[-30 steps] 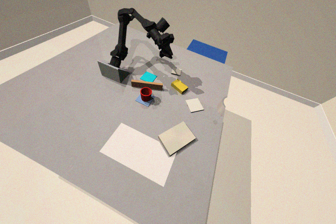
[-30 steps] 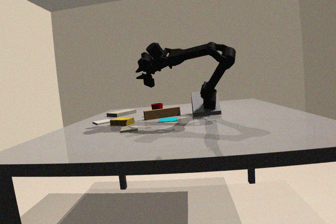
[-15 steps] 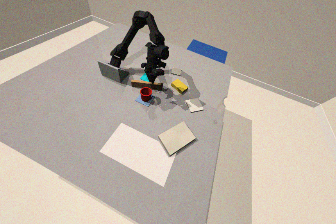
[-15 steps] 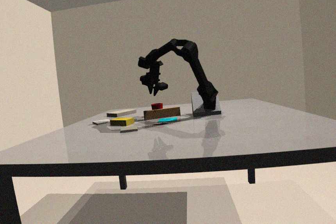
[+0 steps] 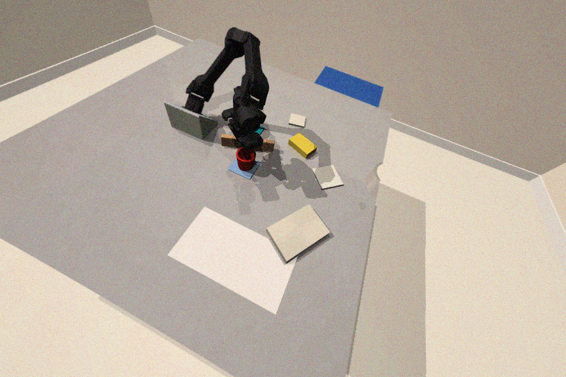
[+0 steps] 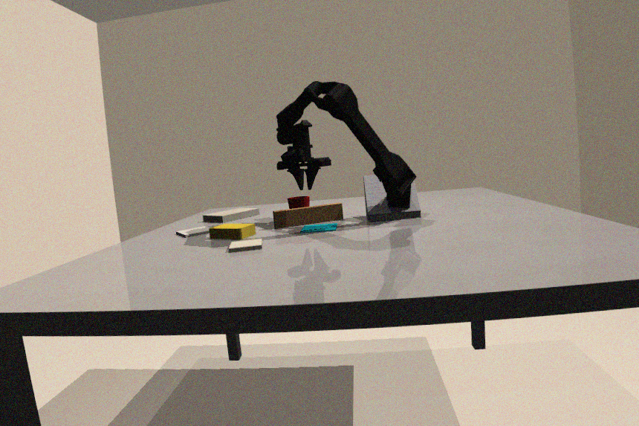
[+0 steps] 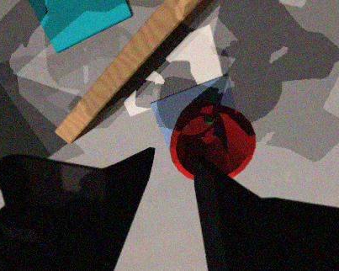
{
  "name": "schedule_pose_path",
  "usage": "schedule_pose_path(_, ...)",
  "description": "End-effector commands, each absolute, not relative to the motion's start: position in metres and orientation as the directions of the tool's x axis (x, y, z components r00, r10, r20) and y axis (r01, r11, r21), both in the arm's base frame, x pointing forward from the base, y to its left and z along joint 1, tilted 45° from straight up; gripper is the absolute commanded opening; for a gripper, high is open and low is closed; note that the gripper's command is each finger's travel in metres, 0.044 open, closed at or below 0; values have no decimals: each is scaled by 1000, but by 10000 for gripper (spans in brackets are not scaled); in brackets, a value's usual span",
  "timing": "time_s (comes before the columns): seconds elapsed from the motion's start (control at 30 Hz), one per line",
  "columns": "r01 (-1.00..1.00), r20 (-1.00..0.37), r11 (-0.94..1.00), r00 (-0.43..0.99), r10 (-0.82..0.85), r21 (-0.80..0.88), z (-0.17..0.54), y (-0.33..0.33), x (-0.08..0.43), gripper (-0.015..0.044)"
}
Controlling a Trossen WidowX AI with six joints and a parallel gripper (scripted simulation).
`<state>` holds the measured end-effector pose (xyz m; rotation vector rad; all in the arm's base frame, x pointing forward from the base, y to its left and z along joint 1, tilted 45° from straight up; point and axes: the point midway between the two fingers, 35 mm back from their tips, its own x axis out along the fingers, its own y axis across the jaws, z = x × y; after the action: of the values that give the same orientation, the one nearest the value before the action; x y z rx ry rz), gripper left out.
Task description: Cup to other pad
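The red cup (image 5: pixel 245 159) stands upright on a pale blue pad (image 5: pixel 243 168) near the middle of the counter (image 5: pixel 114 189), its mouth pointing straight up and its axis vertical; in the wrist view its rim reads as a full circle, with a green marble (image 7: pixel 209 120) and a darker one just visible on the bottom; the end effector (image 6: pixel 306 184) hangs above the cup, tips pointing down and clear of the rim in the exterior view; its fingers are partly drawn in, a narrow gap between them, and pinch nothing; in the wrist view one finger (image 7: pixel 241 219) overlaps the cup's near rim while the other lies off to the side over bare counter; a wooden bar (image 5: pixel 270 144) lies just beyond the cup toward the arm's base, its long axis running across the counter; a cyan pad (image 7: pixel 83 18) lies past the bar; a yellow block (image 5: pixel 302 145) sits nearer the counter's edge on the side of the blue patch (image 5: pixel 349 85).
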<state>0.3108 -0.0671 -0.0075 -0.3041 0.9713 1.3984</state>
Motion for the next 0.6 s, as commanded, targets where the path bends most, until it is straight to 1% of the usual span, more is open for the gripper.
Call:
schedule_pose_path(0.0, -917, -717, 201, -119, 687, 345, -8, -66, 313, 148)
schedule_pose_path(0.57, -917, -717, 201, -119, 687, 345, -28, -47, 311, 148)
